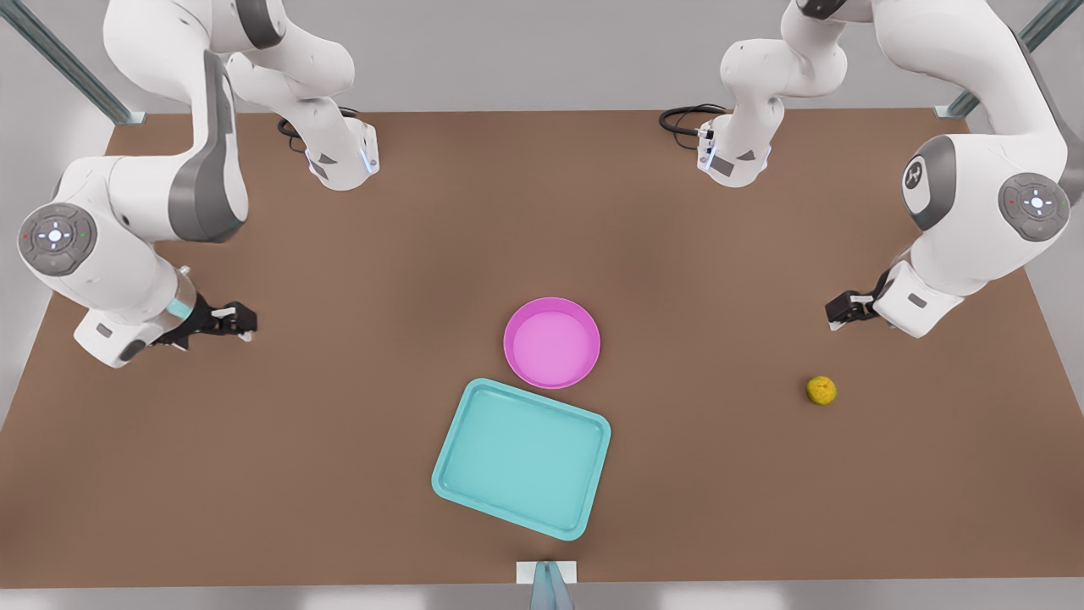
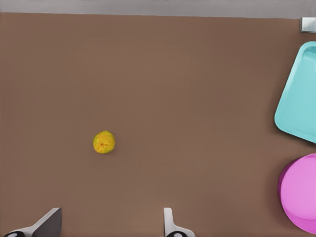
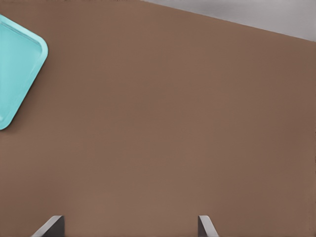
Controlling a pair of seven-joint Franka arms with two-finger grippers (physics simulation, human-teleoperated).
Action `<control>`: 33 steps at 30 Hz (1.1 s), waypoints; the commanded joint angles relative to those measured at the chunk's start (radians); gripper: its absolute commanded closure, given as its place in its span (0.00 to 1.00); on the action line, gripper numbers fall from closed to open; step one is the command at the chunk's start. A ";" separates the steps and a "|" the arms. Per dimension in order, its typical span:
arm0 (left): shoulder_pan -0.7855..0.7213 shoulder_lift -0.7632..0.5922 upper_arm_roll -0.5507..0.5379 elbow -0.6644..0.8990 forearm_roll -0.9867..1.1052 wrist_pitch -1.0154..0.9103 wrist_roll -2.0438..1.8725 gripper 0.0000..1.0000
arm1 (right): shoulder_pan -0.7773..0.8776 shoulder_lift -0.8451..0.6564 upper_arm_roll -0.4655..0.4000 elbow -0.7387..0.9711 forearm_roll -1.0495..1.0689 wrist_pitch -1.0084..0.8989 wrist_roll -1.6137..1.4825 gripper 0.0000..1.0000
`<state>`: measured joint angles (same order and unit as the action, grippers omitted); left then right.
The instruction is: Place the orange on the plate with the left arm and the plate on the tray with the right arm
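Up at the front view's right, left gripper (image 1: 834,314) poised above bare table, fingers spread wide and holding nothing, fingertips (image 2: 169,217) framing brown surface in the left wrist view. Elbow bent, forearm angled down and inward toward the table's middle. Just beyond, toward the near edge, the orange (image 1: 821,390) lying alone on the table (image 1: 339,474), near the gripper but apart from it; also seen ahead of the fingers at (image 2: 104,142).

Over at the front view's left, right gripper (image 1: 240,320) likewise held low over the table, fingers parted wide (image 3: 206,226), gripping nothing, wrist folded under a bent elbow, pointing inward. Well apart from plate and tray.

Centre of the table: the plate (image 1: 552,342), pink, round, nothing in it, sitting flat on the brown surface. Right beside it toward the near edge, the tray (image 1: 522,457), teal, turned at a slight angle, its far rim touching or all but touching the plate's rim; cannot tell which. Plate not on the tray, orange not on the plate.

Further out: brown tabletop, grey walls behind, metal struts (image 1: 68,63) at the far corners, arm bases with black cables (image 1: 686,119) at the far edge, small white bracket (image 1: 546,573) at the near edge
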<state>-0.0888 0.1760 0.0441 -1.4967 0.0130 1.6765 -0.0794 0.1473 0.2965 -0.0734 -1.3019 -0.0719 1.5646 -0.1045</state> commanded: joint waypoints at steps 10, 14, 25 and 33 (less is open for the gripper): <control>0.078 0.464 0.077 0.036 0.018 0.371 0.319 0.00 | 0.000 0.003 0.000 0.000 0.003 0.015 -0.035 0.00; 0.097 0.516 0.077 -0.034 0.018 0.494 0.402 0.00 | 0.000 0.004 0.000 0.000 0.004 0.017 -0.035 0.00; 0.098 0.523 0.077 -0.073 0.018 0.453 0.388 0.00 | 0.000 0.004 0.000 -0.004 0.007 0.015 -0.034 0.00; 0.098 0.565 0.077 -0.089 0.005 0.480 0.386 0.00 | 0.000 0.004 0.000 -0.004 0.007 0.015 -0.035 0.00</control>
<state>0.0092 0.7385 0.1207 -1.5865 0.0219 2.1366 0.2164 0.1472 0.3019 -0.0734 -1.3059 -0.0650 1.5805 -0.1332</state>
